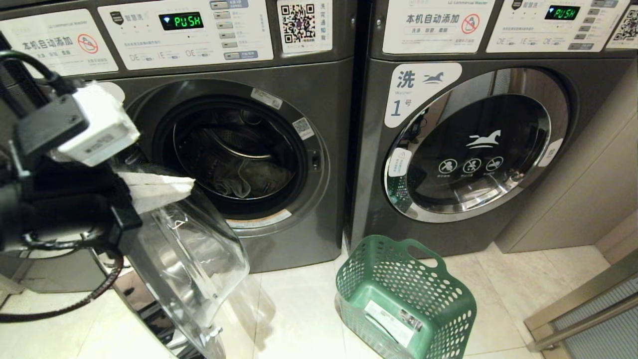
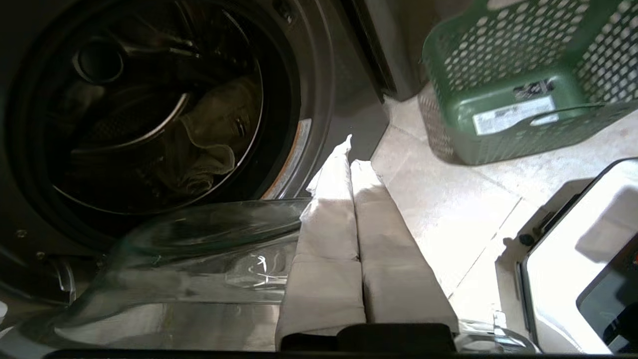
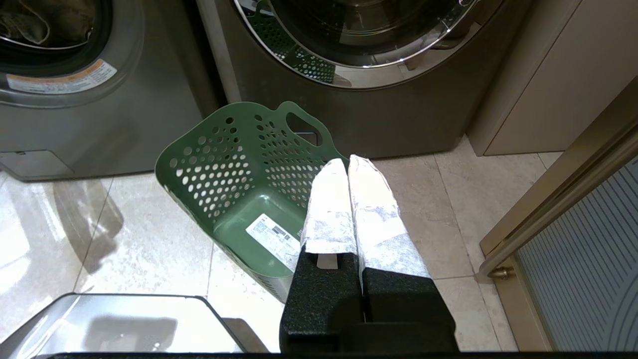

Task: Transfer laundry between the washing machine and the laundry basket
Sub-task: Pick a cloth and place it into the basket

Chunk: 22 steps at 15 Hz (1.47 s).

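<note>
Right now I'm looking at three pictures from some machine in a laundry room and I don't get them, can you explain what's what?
It is a two-armed robot. One picture looks down from its head; the other two look along each arm from the wrist. The white padded prongs are its grasping tools: the left tool, shut and empty, is by the open door of the washing machine; the right tool, also shut and empty, is above the green laundry basket on the floor. Olive-grey laundry lies inside the drum. The neighbouring washer is closed.

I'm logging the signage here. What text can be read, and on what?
"PUSH": green display of the open dark grey washing machine.
"PUSH": display of the closed grey washer.
"本机自动添加": white panel stickers on both.
"洗", "1号": closed washer's label.
Green perforated plastic basket's sticker: unreadable.
</note>
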{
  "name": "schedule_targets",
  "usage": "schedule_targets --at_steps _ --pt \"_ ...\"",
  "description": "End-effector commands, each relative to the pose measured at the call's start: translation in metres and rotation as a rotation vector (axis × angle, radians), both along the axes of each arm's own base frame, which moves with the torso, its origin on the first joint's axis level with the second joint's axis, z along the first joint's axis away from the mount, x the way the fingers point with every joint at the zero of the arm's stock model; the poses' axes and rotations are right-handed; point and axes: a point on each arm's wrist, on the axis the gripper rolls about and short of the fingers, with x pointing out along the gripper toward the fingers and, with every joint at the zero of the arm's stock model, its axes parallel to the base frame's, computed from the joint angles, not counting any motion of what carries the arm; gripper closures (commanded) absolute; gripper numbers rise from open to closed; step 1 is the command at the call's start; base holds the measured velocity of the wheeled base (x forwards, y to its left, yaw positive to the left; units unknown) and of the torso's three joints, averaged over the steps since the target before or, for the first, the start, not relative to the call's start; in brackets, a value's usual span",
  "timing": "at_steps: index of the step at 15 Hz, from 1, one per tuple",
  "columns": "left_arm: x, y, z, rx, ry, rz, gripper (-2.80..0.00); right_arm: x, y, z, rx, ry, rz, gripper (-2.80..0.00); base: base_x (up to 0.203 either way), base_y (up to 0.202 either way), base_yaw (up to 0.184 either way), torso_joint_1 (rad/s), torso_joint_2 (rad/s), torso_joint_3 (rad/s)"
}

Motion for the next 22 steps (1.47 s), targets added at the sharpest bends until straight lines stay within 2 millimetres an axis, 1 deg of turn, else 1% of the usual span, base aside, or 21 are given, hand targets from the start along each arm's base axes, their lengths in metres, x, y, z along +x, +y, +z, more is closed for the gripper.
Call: schedule_targets --at_steps 1,3,6,9,13,16,19,22 --pt "0.016 -0.014 -0.011 0.048 0.044 0.020 0.00 0.000 0.000 0.000 0.000 -0.001 0.000 0.00 0.000 0.000 0.000 0.000 0.00 0.000" --pt "0.023 -0.016 -0.013 0.091 0.040 0.118 0.00 0.000 0.000 0.000 0.000 -0.001 0.000 0.00 0.000 0.000 0.000 0.000 0.00 0.000" --pt "0.027 -0.012 -0.015 0.135 0.031 0.267 0.00 0.000 0.000 0.000 0.000 -0.001 0.000 0.00 0.000 0.000 0.000 0.000 0.00 0.000" --pt "0.030 0.002 -0.014 0.154 0.029 0.393 0.00 0.000 0.000 0.000 0.000 -0.001 0.000 0.00 0.000 0.000 0.000 0.000 0.00 0.000" --pt "0.029 0.022 -0.012 0.152 0.026 0.484 0.00 0.000 0.000 0.000 0.000 -0.001 0.000 0.00 0.000 0.000 0.000 0.000 0.00 0.000" --pt "0.028 0.043 -0.013 0.145 0.034 0.579 0.00 0.000 0.000 0.000 0.000 -0.001 0.000 0.00 0.000 0.000 0.000 0.000 0.00 0.000" --pt "0.028 0.076 -0.013 0.120 0.047 0.687 0.00 0.000 0.000 0.000 0.000 -0.001 0.000 0.00 0.000 0.000 0.000 0.000 0.00 0.000" --pt "0.020 0.109 -0.012 0.081 0.052 0.781 0.00 0.000 0.000 0.000 0.000 -0.001 0.000 0.00 0.000 0.000 0.000 0.000 0.00 0.000"
